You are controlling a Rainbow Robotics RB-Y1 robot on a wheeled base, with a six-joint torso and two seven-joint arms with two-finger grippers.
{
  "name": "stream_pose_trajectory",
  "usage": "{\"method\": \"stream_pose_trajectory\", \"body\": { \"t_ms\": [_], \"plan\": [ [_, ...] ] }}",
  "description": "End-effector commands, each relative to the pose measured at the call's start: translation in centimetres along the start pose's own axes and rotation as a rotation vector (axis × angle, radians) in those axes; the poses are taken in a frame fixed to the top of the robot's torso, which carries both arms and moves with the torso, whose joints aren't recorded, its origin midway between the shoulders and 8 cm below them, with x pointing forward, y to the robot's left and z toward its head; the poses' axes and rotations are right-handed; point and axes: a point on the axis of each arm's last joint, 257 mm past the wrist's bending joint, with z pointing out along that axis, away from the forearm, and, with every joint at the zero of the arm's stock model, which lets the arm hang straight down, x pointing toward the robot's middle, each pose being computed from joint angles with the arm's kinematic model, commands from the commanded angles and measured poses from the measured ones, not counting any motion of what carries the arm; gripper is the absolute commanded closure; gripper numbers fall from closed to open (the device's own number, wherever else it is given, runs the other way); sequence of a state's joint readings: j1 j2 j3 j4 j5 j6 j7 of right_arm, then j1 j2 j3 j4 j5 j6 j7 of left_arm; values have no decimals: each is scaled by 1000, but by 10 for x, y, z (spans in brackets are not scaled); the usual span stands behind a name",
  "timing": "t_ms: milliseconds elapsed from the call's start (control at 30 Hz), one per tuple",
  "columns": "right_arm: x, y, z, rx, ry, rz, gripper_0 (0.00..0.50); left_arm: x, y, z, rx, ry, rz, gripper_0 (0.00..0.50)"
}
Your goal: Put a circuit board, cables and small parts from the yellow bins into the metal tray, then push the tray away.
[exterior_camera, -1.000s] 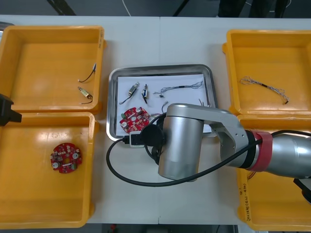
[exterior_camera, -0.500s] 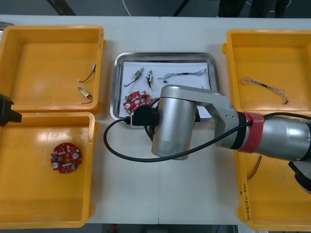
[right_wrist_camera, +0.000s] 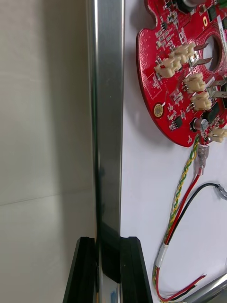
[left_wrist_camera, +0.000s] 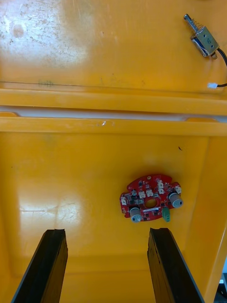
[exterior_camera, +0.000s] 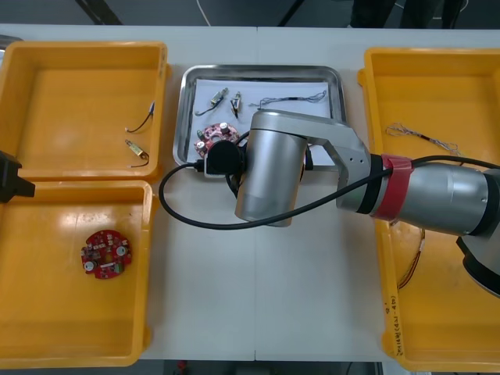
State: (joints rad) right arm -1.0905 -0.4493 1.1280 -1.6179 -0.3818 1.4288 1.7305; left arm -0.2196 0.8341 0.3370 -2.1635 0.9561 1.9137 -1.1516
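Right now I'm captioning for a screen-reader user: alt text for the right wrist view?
The right hand grips the metal tray by its rim. Inside, on white, lie a round red circuit board and a red and yellow cable.

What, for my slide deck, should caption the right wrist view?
Right pincer shut on the metal tray's rim; a red circuit board and red and yellow cable lie inside.

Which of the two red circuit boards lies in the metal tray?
The circuit board by the right gripper, whose fingers clamp the rim of the metal tray; the other board lies in a left yellow bin.
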Motion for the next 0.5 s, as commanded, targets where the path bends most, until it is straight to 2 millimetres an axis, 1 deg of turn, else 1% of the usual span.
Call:
{"method": "stream_pose_trajectory", "body": {
  "t_ms": [33,300,433,500],
  "plan": [
    [-26,-34,-13,78,-48,-4,500,-3,16,-15,-51,-23,123,0],
    [-28,-53,-6,106,-62,8,500,-3,16,-15,-51,-23,123,0],
    [-26,-60,0,115,-65,10,500,-3,16,-15,-51,-23,123,0],
    [-25,-67,5,125,-66,13,500,-3,16,-15,-51,-23,123,0]
  ]
}}
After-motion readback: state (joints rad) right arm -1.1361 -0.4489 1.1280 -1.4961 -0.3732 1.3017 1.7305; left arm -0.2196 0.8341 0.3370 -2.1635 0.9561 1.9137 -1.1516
